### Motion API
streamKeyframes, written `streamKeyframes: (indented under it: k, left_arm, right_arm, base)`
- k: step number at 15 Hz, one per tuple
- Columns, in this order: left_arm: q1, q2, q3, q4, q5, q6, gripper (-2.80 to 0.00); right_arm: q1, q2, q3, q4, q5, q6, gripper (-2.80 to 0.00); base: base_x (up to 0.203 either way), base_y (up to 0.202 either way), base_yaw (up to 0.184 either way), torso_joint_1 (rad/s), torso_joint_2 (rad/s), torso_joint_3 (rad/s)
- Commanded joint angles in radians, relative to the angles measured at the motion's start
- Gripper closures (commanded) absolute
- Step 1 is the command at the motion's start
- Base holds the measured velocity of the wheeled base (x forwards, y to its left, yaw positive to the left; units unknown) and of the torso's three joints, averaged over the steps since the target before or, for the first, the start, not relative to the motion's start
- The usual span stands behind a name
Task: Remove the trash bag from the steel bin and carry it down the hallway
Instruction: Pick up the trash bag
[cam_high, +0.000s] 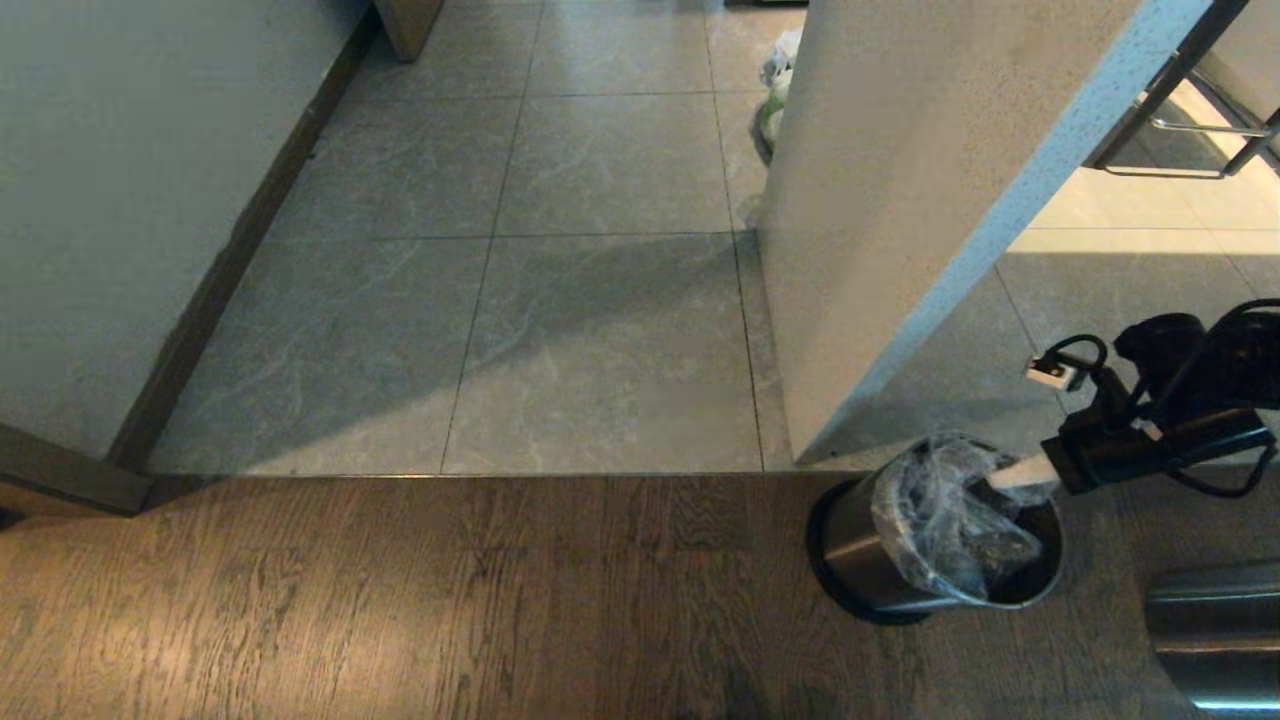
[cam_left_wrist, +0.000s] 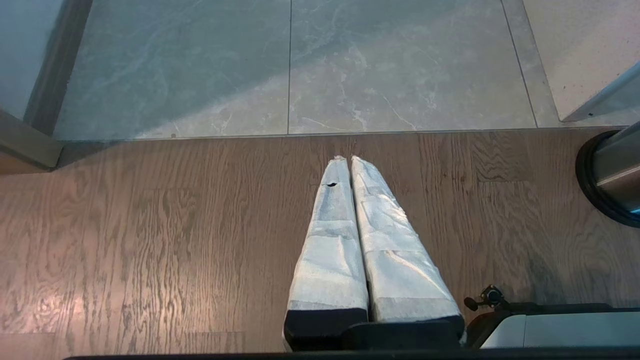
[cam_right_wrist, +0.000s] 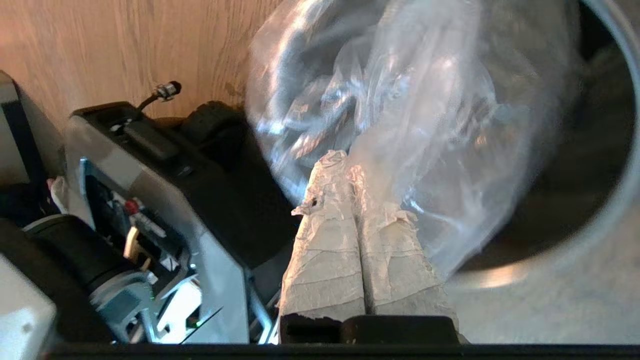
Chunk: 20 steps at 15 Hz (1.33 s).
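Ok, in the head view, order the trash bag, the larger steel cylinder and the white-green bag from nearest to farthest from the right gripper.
From the right gripper:
1. trash bag, pinched at the fingertips, in the steel bin.
2. larger steel cylinder, at the lower right edge.
3. white-green bag, far up the hallway behind the wall corner.

We saw the larger plain steel cylinder cut off by the edge; the white-green bag sat half hidden behind the pale speckled wall panel.

Crinkled clear trash bag in steel bin

Bare tiled hallway ahead; white wall corner just behind steel bin.
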Motion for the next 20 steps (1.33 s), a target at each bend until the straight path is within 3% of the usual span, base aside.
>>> streamKeyframes:
  k: [1,4,8,17,19,20]
  left_arm:
    - [0.0,0.0,0.0,0.0,0.001,0.0,0.0]
    - [0.0,0.0,0.0,0.0,0.0,0.0,0.0]
    - [0.0,0.0,0.0,0.0,0.001,0.0,0.0]
    - [0.0,0.0,0.0,0.0,0.0,0.0,0.0]
    - [0.0,0.0,0.0,0.0,0.001,0.0,0.0]
    - [0.0,0.0,0.0,0.0,0.001,0.0,0.0]
  right_arm:
    - [-0.023,-0.122,0.08,0.004,0.004,-0.003,0.0]
    - [-0.032,-0.192,0.153,-0.004,0.008,-0.011,0.0]
    - [-0.007,-0.123,0.124,-0.032,0.005,-0.042,0.0]
    - [-0.006,0.079,-0.08,-0.04,-0.001,-0.107,0.0]
    - [-0.005,0.095,-0.094,-0.03,-0.04,-0.15,0.0]
    - [-0.001,0.104,-0.096,-0.03,-0.041,-0.159,-2.8]
  base:
    - [0.0,0.0,0.0,0.0,0.0,0.0]
    - [0.0,0.0,0.0,0.0,0.0,0.0]
    - [0.0,0.0,0.0,0.0,0.0,0.0]
    - [0.0,0.0,0.0,0.0,0.0,0.0]
    - [0.0,0.0,0.0,0.0,0.0,0.0]
    - [0.0,0.0,0.0,0.0,0.0,0.0]
